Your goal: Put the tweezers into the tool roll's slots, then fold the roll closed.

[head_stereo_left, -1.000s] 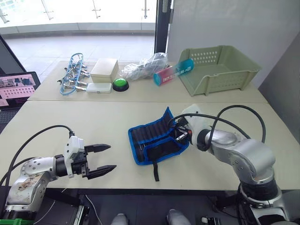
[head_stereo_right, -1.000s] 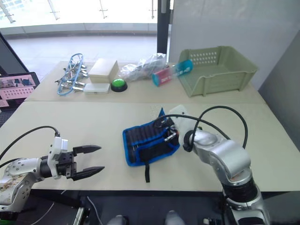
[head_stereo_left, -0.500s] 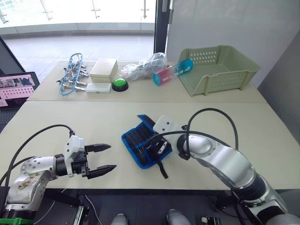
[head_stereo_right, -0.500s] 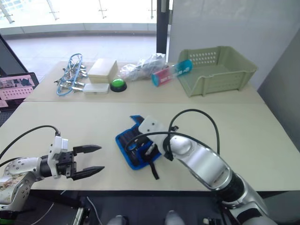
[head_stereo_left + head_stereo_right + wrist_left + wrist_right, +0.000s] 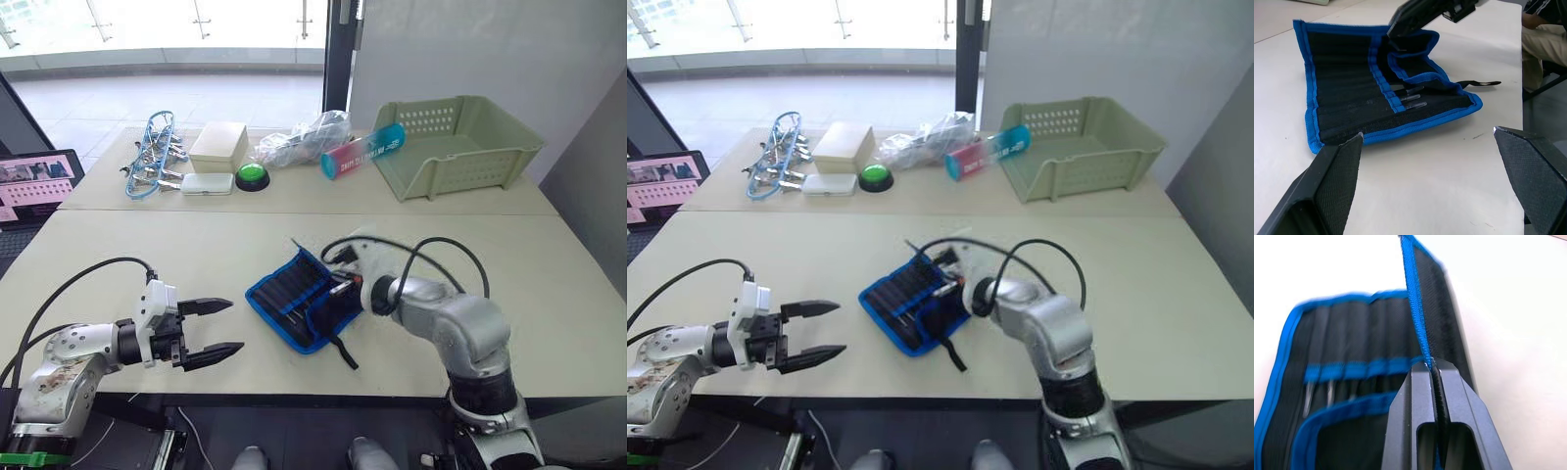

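Since half a second ago the right gripper has drawn back toward the robot's right, and the flap it had carried over the tool roll now stands half raised rather than laid across; the left gripper has not shifted, hovering over the near left of the table with its two fingers spread wide and nothing between them, well apart from the roll.

The right gripper's fingers are pressed together on the blue-edged rim of the roll's right-hand flap, the fabric pinched edge-on between them in the right wrist view; the rest of the roll lies flat on the table near the middle of the front edge, its inner face up; its long axis runs diagonally, from the far left down toward the near right; the black strap trails off its near corner toward the robot.

Three silvery tips of the tweezers show below the blue band of the slots, lying side by side along the pockets; how many tweezers are seated in all cannot be told.
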